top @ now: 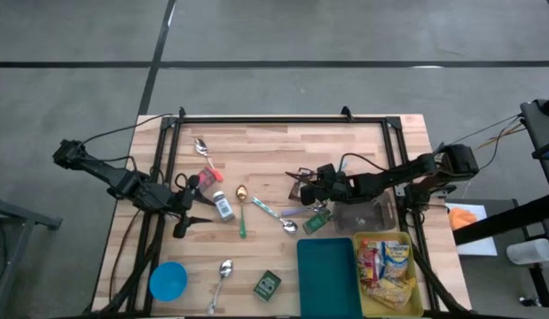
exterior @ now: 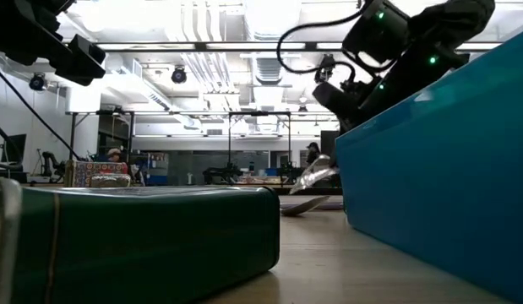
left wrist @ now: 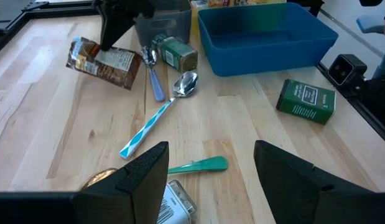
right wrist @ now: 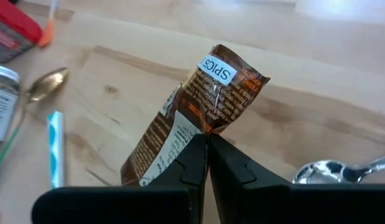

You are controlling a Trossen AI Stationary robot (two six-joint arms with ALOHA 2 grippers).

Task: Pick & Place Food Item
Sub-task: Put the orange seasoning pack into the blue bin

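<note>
Jaws of right gripper (right wrist: 208,144) pinched shut on brown spice packet (right wrist: 192,115), held above the table's (top: 345,142) middle, long axis tilted, labelled end away from fingers; left gripper (left wrist: 208,171) part open, empty.

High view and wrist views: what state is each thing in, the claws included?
Right claw: shut on the brown spice packet.
Brown spice packet: pinched by an edge, lifted.
Left claw: open, empty, left of the white-labelled jar.
Teal bin: empty.
Yellow bin: holds packets.
Green tin: closed, lying flat.
</note>
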